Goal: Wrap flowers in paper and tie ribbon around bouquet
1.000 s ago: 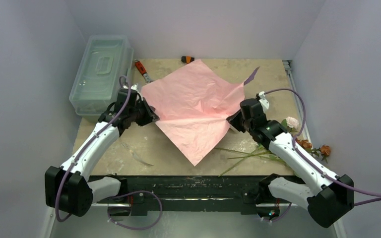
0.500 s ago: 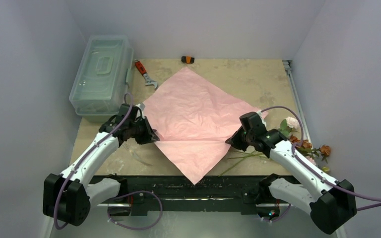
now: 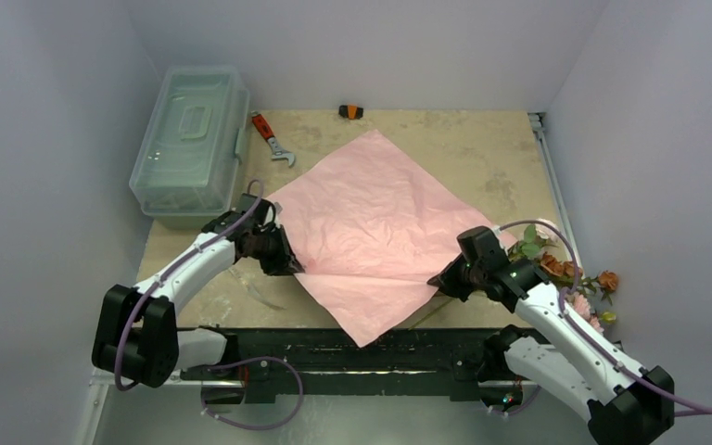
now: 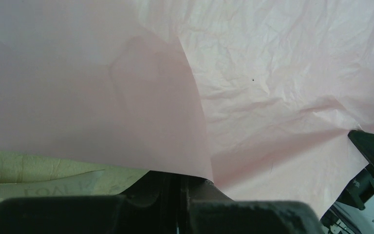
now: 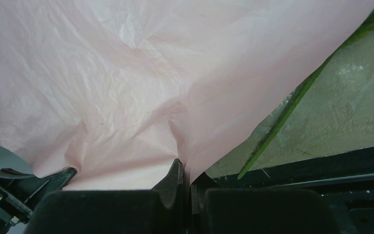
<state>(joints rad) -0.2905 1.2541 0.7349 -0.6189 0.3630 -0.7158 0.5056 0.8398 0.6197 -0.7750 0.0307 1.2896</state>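
Pinching the paper on either side of its near corner, the left gripper and right gripper are each clenched on its edge, apparently to stretch the pink sheet flat for wrapping. The flowers lie just beside the paper's right corner, one green stem running along its edge. Faint lettering on the cream ribbon, just beside the paper's left corner, is too blurred to read.

The table lies open at 2 o'clock of the paper, while a box and, seemingly, a wrench block 10 to 11, flowers 3.
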